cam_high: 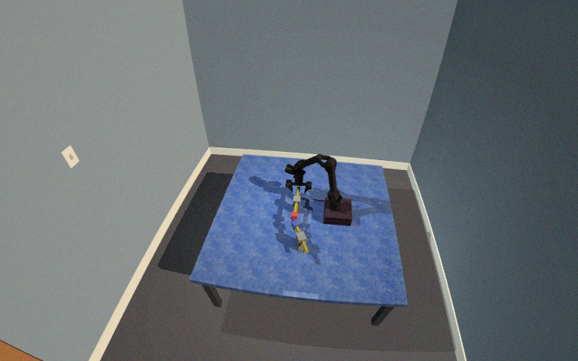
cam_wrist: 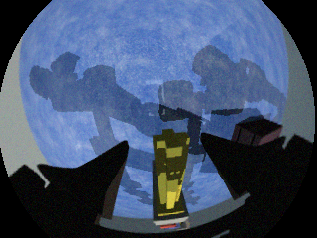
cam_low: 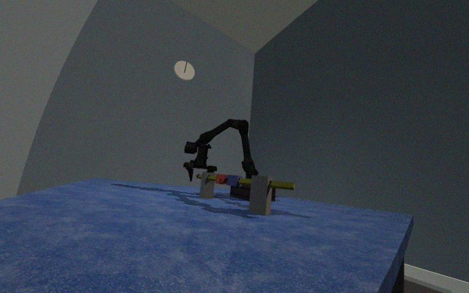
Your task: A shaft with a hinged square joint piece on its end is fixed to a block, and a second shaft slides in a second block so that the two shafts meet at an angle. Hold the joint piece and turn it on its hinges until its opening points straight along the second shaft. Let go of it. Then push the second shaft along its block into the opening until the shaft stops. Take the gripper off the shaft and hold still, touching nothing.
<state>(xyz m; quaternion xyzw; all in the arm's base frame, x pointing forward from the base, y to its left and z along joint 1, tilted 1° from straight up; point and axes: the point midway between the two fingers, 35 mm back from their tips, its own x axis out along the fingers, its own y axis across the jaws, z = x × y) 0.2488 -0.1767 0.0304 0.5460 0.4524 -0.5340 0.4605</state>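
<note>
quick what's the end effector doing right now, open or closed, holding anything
End effector: open, holding nothing; its fingers stand apart on either side of the yellow shaft.

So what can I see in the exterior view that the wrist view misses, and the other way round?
Only the exterior view shows the whole arm, both grey blocks, the red and blue joint pieces and a round clock on the wall. Only the wrist view shows, close up, the gap on each side between the open gripper and the shaft end. Both show the yellow shaft and the blue table.
</note>
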